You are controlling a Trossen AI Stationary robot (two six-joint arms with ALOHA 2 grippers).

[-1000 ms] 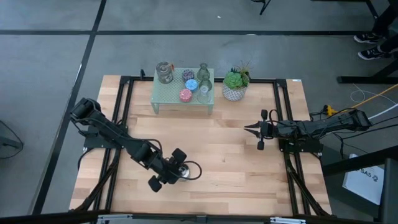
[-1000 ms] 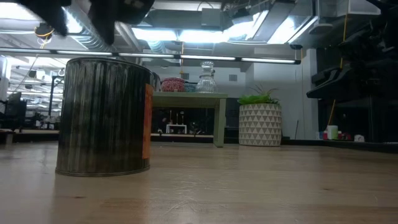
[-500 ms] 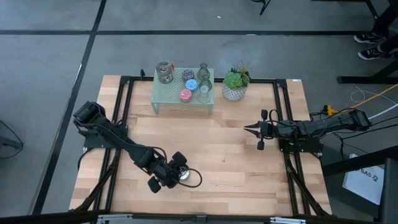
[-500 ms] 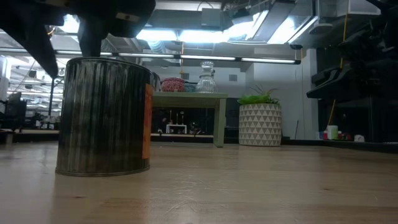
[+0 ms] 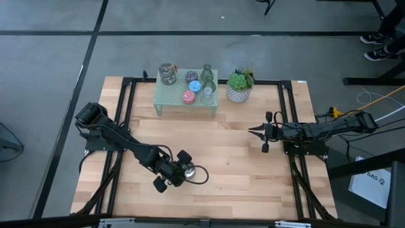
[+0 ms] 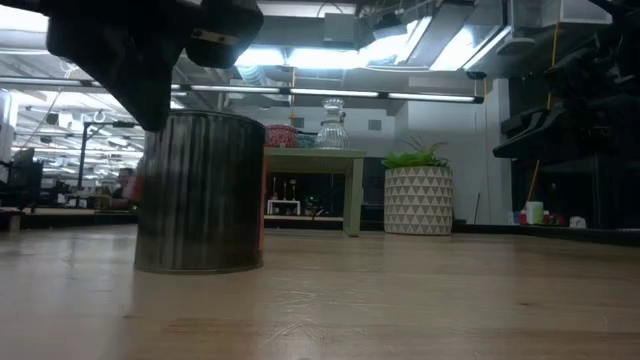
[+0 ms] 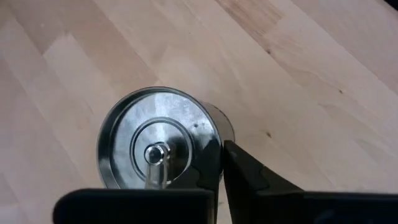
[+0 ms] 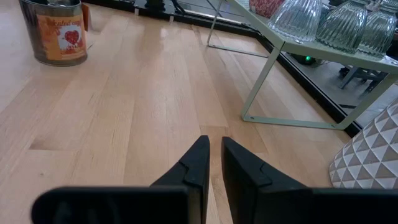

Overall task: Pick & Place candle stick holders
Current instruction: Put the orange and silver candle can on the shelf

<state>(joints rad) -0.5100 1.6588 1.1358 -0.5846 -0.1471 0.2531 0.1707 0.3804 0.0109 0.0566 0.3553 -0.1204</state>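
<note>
One holder out alone: a shiny silver round metal candle holder (image 7: 155, 149) stands upright on the wooden desk (image 5: 240, 177), near the front and a bit left of the middle. It is well apart from the others, so it looks like the one being picked up now.
Left hand: the left hand (image 7: 222, 168) is right at this silver holder. It is closed tight on the thin side wall, with one finger inside the cup and one outside. I think it pinches the wall because the whole cup is too wide to go around.
Is it up yet: the low view shows its bottom on the wood, so I think it is not lifted yet.
Right hand: the right hand (image 5: 259, 132) waits over the right side of the desk. Its fingers are almost together with nothing between them.
Other holders: pink, blue, purple and glass ones sit close together on a mint-green mesh metal stand (image 5: 166, 97) at the far side, so that is likely where this one goes too.
Plant: a green plant in a white pot (image 5: 239, 87) stands just right of the stand.
Watch out: the metal is smooth, so a pinch on one wall could let it tip or slip.
</note>
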